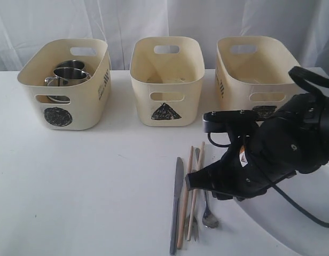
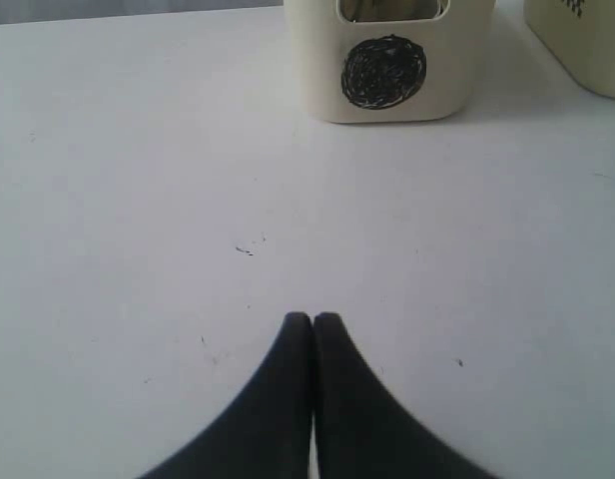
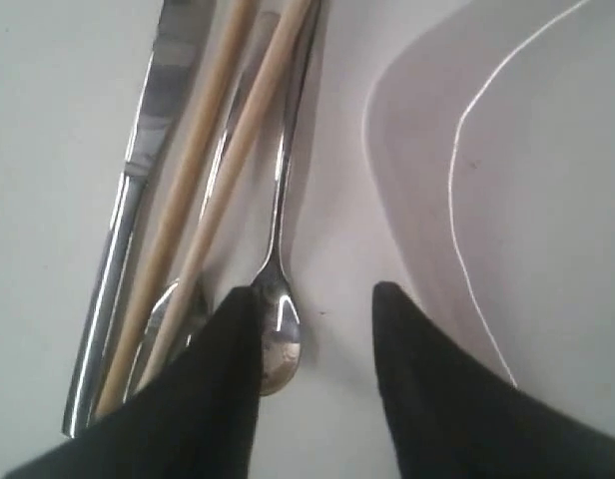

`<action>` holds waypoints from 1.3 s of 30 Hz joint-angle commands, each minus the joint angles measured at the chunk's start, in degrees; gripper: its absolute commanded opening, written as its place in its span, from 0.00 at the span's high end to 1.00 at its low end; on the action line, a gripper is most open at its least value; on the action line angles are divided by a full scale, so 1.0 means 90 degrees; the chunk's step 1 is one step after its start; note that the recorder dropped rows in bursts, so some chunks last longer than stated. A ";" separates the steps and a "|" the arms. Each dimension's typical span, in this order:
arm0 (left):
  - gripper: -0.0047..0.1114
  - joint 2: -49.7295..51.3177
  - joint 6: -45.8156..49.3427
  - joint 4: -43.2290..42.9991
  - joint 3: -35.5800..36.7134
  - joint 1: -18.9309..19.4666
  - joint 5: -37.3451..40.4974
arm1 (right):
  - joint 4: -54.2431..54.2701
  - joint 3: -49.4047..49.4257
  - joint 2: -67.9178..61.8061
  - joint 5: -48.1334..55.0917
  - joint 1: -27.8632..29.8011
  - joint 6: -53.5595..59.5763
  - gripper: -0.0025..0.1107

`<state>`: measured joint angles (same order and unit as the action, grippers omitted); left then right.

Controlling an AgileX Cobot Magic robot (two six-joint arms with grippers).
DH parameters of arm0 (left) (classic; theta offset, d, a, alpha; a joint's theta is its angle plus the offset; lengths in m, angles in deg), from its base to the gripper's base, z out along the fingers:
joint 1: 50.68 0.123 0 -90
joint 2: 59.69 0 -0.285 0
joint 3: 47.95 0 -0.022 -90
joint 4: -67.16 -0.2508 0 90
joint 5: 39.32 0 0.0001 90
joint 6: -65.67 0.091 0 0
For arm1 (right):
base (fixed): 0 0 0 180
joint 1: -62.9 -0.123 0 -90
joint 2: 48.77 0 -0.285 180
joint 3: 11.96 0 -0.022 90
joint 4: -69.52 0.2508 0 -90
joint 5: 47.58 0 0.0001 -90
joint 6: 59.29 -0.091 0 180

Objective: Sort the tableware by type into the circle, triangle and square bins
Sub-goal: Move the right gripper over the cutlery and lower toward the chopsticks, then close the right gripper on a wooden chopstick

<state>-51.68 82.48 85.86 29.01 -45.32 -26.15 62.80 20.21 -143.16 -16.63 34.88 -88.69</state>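
Hovering over the spoon (image 3: 279, 324) at five o'clock from the triangle tub (image 1: 166, 80), the right gripper (image 3: 317, 299) has its jaws apart, while the left gripper (image 2: 312, 319) is pressed together above the table (image 2: 138, 200).

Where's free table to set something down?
Bare: the wide stretch of table left of the knife, in front of the circle bin and triangle bin. Crowded: front right, where the cutlery lies bunched beside the plate with the right gripper over it.
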 commanded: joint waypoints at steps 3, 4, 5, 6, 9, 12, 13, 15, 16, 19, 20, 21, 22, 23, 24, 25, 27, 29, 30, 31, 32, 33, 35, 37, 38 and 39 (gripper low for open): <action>0.96 -0.0025 0.0011 0.0070 0.0028 0.0026 0.0016 | 0.0652 -0.0035 -0.0006 -0.0147 -0.0024 -0.0136 0.66; 0.96 -0.0025 0.0011 0.0070 0.0028 0.0026 0.0016 | 0.0791 -0.0035 -0.0006 -0.0302 -0.0024 -0.0136 0.66; 0.96 -0.0025 0.0011 0.0070 0.0028 0.0026 0.0016 | 0.0803 -0.0035 -0.0006 -0.0448 -0.0024 -0.0164 0.66; 0.96 -0.0025 0.0011 0.0070 0.0028 0.0026 0.0016 | 0.0803 -0.0035 -0.0046 -0.0553 -0.0024 -0.0268 0.66; 0.96 -0.0025 0.0011 0.0070 0.0028 0.0026 0.0016 | 0.1018 -0.0045 -0.0285 -0.0681 -0.0024 -0.0322 0.66; 0.96 -0.0025 0.0011 0.0070 0.0028 0.0026 0.0016 | 0.1207 -0.0059 -0.0663 -0.0786 -0.0024 -0.0322 0.66; 0.96 -0.0025 0.0011 0.0070 0.0028 0.0026 0.0016 | 0.1277 -0.0074 -0.0767 -0.0868 -0.0024 -0.0322 0.66; 0.96 -0.0025 0.0011 0.0070 0.0028 0.0026 0.0016 | 0.1397 -0.0175 -0.0872 -0.0882 -0.0069 -0.0309 0.66; 0.96 -0.0025 0.0011 0.0070 0.0028 0.0026 0.0016 | 0.1423 -0.0206 -0.0898 -0.0882 -0.0087 -0.0309 0.66; 0.96 -0.0025 0.0011 0.0070 0.0028 0.0026 0.0016 | 0.1487 -0.0423 -0.0911 -0.0924 -0.0172 -0.0309 0.66; 0.96 -0.0025 0.0011 0.0070 0.0028 0.0026 0.0016 | 0.1513 -0.0435 -0.0914 -0.0942 -0.0172 -0.0309 0.66; 0.96 -0.0025 0.0011 0.0070 0.0028 0.0026 0.0016 | 0.1511 -0.0450 -0.0925 -0.0942 -0.0172 -0.0309 0.66; 0.96 -0.0025 0.0011 0.0070 0.0028 0.0026 0.0016 | 0.1511 -0.0465 -0.0940 -0.0955 -0.0172 -0.0309 0.66; 0.96 -0.0025 0.0011 0.0070 0.0028 0.0026 0.0016 | 0.1527 -0.0465 -0.0986 -0.0991 -0.0172 -0.0309 0.66; 0.96 -0.0025 0.0011 0.0070 0.0028 0.0026 0.0016 | 0.1560 -0.0465 -0.1013 -0.0991 -0.0172 -0.0309 0.66; 0.96 -0.0025 0.0011 0.0070 0.0028 0.0026 0.0016 | 0.1578 -0.0465 -0.1054 -0.0991 -0.0172 -0.0309 0.66; 0.96 -0.0025 0.0011 0.0070 0.0028 0.0026 0.0016 | 0.1633 -0.0465 -0.1131 -0.0991 -0.0172 -0.0309 0.66; 0.96 -0.0025 0.0011 0.0070 0.0028 0.0026 0.0016 | 0.1647 -0.0465 -0.1196 -0.0979 -0.0172 -0.0309 0.66; 0.96 -0.0025 0.0011 0.0070 0.0028 0.0026 0.0016 | 0.1647 -0.0465 -0.1230 -0.0979 -0.0172 -0.0309 0.66; 0.96 -0.0025 0.0011 0.0070 0.0028 0.0026 0.0016 | 0.1647 -0.0465 -0.1241 -0.0979 -0.0172 -0.0309 0.66; 0.96 -0.0025 0.0011 0.0070 0.0028 0.0026 0.0016 | 0.1647 -0.0465 -0.1269 -0.0979 -0.0172 -0.0309 0.66; 0.96 -0.0025 0.0011 0.0070 0.0028 0.0026 0.0016 | 0.1647 -0.0465 -0.1279 -0.0979 -0.0172 -0.0309 0.66; 0.96 -0.0025 0.0011 0.0070 0.0028 0.0026 0.0016 | 0.1647 -0.0465 -0.1319 -0.0979 -0.0172 -0.0309 0.66; 0.96 -0.0025 0.0011 0.0070 0.0028 0.0026 0.0016 | 0.1647 -0.0465 -0.1361 -0.0967 -0.0172 -0.0309 0.66; 0.96 -0.0025 0.0011 0.0070 0.0028 0.0026 0.0016 | 0.1647 -0.0465 -0.1376 -0.0967 -0.0172 -0.0309 0.66; 0.96 -0.0025 0.0011 0.0070 0.0028 0.0026 0.0016 | 0.1647 -0.0465 -0.1408 -0.0967 -0.0172 -0.0309 0.66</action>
<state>-51.68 82.59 85.86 29.01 -45.32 -26.15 77.75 16.25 -155.37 -25.28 33.54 -91.43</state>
